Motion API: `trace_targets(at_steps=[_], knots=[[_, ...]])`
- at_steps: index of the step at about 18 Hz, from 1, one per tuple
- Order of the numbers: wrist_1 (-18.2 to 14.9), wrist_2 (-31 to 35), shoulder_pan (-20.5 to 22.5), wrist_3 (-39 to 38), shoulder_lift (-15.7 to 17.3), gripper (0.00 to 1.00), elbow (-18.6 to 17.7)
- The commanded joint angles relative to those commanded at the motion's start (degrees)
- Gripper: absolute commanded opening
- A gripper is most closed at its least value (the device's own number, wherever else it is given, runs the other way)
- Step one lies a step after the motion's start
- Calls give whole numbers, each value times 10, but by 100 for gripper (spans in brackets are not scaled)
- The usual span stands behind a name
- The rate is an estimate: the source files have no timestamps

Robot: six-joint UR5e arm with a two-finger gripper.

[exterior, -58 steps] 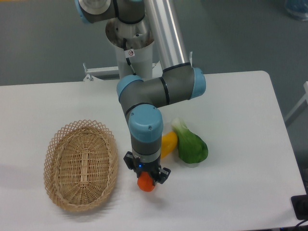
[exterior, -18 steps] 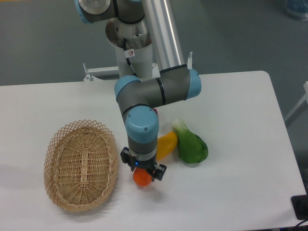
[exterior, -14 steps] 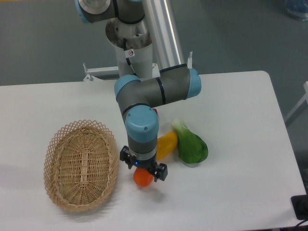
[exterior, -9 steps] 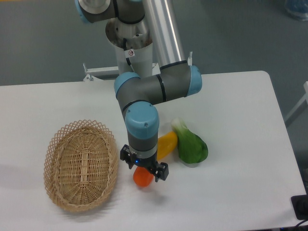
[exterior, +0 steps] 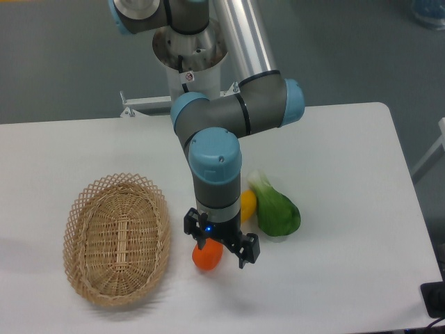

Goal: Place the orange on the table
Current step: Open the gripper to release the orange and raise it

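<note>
Since a moment ago my hand (exterior: pixel 221 249) has let go and risen a little to the right, its fingers now spread with nothing between them, while the orange (exterior: pixel 207 257) sits by itself on the table (exterior: pixel 348 209), just right of the basket (exterior: pixel 117 239) and partly hidden under my near finger. I judge the fruit was set there, on bare top beside the basket, so the placing looks done. I count one orange, one basket, one yellow fruit (exterior: pixel 247 204) and one green leafy vegetable (exterior: pixel 276 209).
</note>
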Motion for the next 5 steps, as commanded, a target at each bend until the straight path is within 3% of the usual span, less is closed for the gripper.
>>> trace_targets(at_steps=[3, 5], knots=[[-38, 6, 11, 43, 13, 100, 0], [-41, 5, 14, 46, 21, 100, 1]])
